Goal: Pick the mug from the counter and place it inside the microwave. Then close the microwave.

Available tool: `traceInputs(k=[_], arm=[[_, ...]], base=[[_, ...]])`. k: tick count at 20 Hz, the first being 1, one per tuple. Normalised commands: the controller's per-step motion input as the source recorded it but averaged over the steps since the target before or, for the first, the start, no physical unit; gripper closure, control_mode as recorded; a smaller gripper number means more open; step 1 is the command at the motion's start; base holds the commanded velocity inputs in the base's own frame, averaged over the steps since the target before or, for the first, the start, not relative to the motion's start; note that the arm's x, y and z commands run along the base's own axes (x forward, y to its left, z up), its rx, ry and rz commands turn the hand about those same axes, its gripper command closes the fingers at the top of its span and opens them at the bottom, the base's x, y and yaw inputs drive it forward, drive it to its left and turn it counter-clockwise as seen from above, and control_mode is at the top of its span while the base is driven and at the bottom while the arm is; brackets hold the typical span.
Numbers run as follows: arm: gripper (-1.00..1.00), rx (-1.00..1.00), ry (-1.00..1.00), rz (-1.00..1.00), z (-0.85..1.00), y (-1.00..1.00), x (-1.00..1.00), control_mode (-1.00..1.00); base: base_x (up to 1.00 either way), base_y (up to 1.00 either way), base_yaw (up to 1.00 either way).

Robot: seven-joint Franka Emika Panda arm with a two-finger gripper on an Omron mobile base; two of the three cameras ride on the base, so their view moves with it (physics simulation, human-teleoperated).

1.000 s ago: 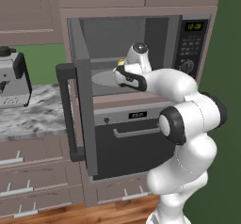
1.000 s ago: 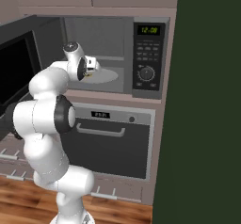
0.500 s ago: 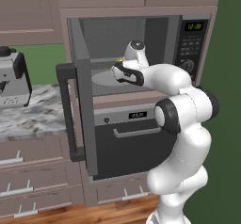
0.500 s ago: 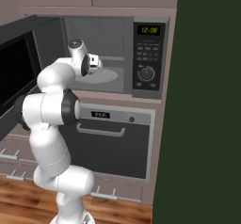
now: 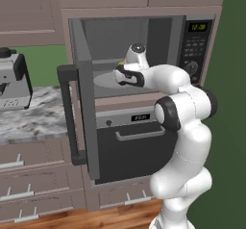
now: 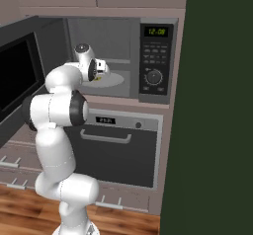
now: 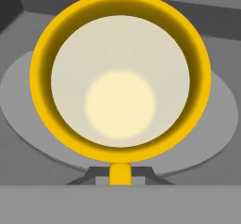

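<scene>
Inside the open microwave (image 5: 144, 40), a white robot arm's gripper (image 7: 120, 173) holds the small yellow mug (image 7: 120, 79) over the grey turntable (image 7: 221, 100), its jaws pinched narrow on the cup's handle, where a strip of yellow shows between the dark fingertips (image 7: 94, 175). From behind the arm, the hand (image 5: 129, 74) reaches just past the door opening, and a sliver of yellow peeks out beside it (image 6: 99, 79). Whether the cup's base already rests on the plate or hangs just above it cannot be told. Stiff, light and smooth-walled by the look of it, the mug suits a handle pinch like this one, though a glossy side could slip if nudged sideways. The door (image 5: 84, 117) stands swung wide to the left, its black handle (image 5: 67, 112) well clear of the arm, waiting to be shut.
</scene>
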Motion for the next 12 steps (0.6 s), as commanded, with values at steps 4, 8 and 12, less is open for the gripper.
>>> traceInputs(k=[4, 8, 12], arm=[[1.00, 0.00, 0.00, 0.00, -0.24, 0.00, 0.19, -1.00], [1.00, 0.00, 0.00, 0.00, -0.07, 0.00, 0.16, -1.00], [1.00, 0.00, 0.00, 0.00, -0.07, 0.00, 0.16, -1.00]], base=[[0.00, 0.00, 0.00], [0.00, 0.00, 0.00], [0.00, 0.00, 0.00]])
